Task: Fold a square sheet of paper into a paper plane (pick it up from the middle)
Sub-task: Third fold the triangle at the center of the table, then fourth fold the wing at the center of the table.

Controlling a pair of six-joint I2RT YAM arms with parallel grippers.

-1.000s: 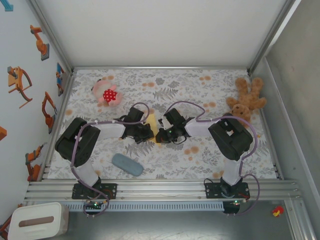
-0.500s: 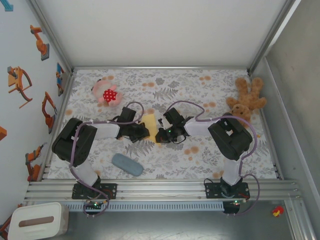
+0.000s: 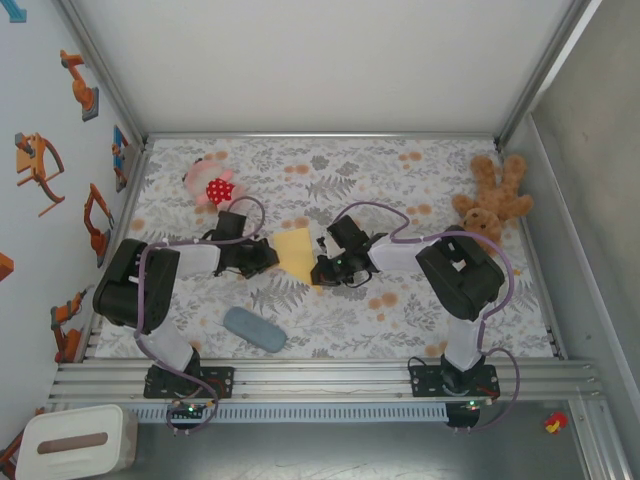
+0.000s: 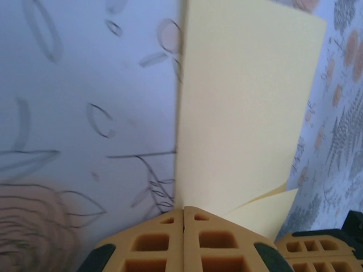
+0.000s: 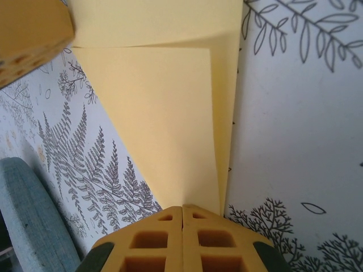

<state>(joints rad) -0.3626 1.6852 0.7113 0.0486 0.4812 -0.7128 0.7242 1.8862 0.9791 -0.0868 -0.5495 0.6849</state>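
Change: the left gripper (image 3: 262, 256) has drawn back toward the left edge of the table (image 3: 400, 310). The yellow square sheet of paper (image 3: 295, 252) now spreads wider between the grippers than a second ago.
Left gripper: jaws pressed together, with the sheet's edge running out from the fingertips in the wrist view. It is probably not pinched, though the seam hides the contact.
Right gripper (image 3: 322, 270): unmoved, jaws closed on the sheet's near right corner, where a folded flap overlies the lower layer.
Sheet: around the middle of the table, between the grippers and well apart from the grey-blue pad (image 3: 254, 329).
Meaning: likely the sheet is being pressed flat along a crease. This is an early fold, with no dart shape yet.
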